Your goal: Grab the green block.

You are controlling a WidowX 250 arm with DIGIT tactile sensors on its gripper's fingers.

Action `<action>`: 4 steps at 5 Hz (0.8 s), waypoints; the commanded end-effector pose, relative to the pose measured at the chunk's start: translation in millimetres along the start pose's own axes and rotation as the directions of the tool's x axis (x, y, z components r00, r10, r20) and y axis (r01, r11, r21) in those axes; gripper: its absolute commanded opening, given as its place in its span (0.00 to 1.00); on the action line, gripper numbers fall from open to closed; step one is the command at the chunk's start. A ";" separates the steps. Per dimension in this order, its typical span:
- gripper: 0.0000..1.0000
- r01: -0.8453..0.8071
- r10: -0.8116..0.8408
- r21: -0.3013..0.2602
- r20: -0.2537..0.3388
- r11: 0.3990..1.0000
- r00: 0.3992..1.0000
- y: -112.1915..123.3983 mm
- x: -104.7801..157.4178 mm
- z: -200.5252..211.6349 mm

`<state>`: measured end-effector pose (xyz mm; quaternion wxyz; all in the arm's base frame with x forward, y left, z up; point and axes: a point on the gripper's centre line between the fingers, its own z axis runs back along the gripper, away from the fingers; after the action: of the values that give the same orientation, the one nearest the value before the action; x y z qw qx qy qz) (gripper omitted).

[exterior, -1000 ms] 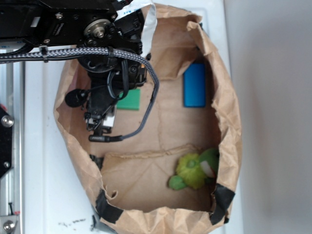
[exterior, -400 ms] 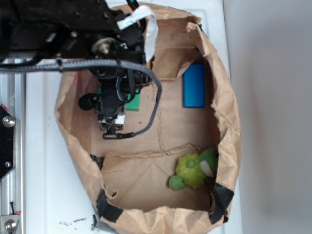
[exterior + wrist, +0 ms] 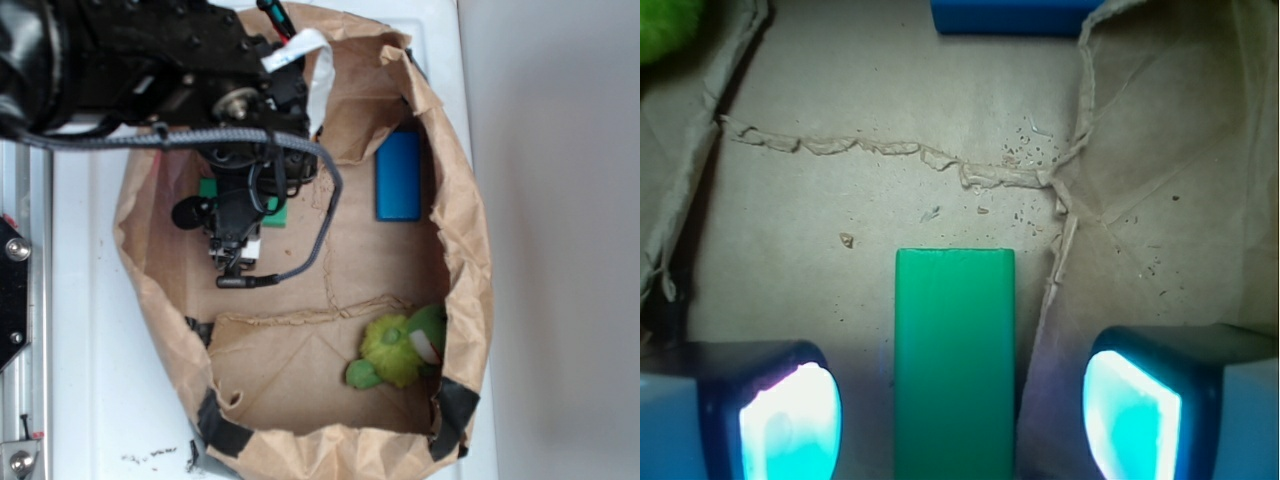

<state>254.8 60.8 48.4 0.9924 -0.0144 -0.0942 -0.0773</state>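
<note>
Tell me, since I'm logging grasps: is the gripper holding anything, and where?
Nothing is held. The gripper is open, its fingers either side of the green block with gaps, not touching.

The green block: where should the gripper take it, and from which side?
Grip the green block across its two long side faces, coming straight down from above. It lies flat on the paper bag, centred between the open gripper pads, with free space on both sides.
</note>
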 end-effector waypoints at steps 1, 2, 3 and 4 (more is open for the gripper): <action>1.00 0.038 -0.039 0.012 0.036 0.999 0.999 -6.5 17.2 1.1; 1.00 0.050 -0.050 0.007 0.027 0.999 0.998 -9.2 17.5 -6.4; 1.00 0.055 -0.055 -0.003 0.021 0.998 0.998 -9.3 19.0 -11.6; 1.00 0.060 -0.060 0.001 0.015 0.998 0.998 -11.7 19.1 -16.5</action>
<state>259.9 52.4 22.6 0.9927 -0.0203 -0.0775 -0.0907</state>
